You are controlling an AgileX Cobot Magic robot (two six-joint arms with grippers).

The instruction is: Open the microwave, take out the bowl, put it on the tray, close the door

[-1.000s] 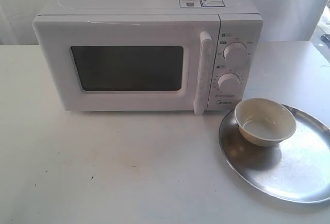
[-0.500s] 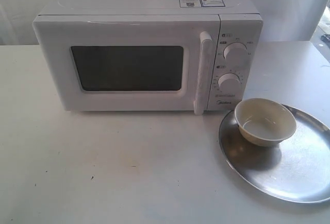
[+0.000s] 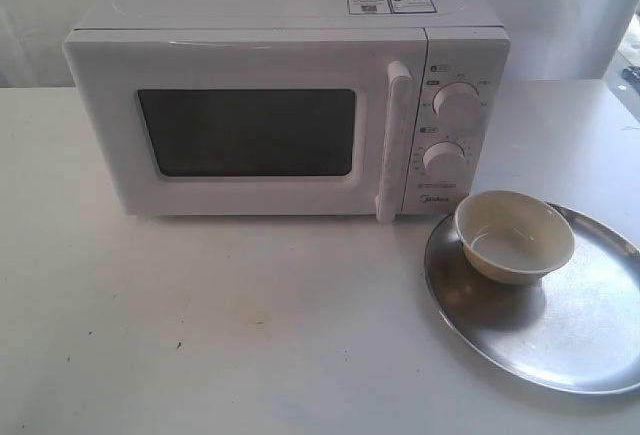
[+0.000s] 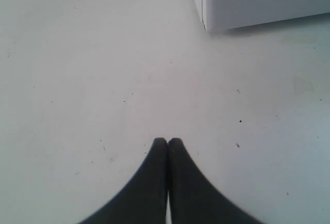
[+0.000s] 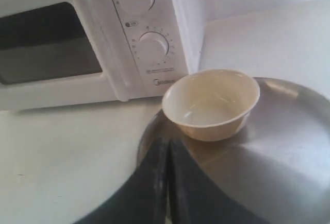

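Observation:
The white microwave [image 3: 290,105] stands at the back of the table, its door [image 3: 245,130] flush with the front and the bar handle [image 3: 392,140] upright. The cream-white bowl [image 3: 513,236] sits upright and empty on the near-left part of the silver tray [image 3: 580,325], right of the microwave. Neither arm shows in the exterior view. My left gripper [image 4: 167,141] is shut over bare table, a corner of the microwave [image 4: 247,7] beyond it. My right gripper [image 5: 168,142] is shut and empty above the tray [image 5: 289,147] rim, just short of the bowl [image 5: 211,103].
White table [image 3: 200,325] spreads in front of and left of the microwave. A white curtain hangs behind. The tray runs off the right edge of the exterior view. A small dark object [image 3: 631,74] lies at the far right edge.

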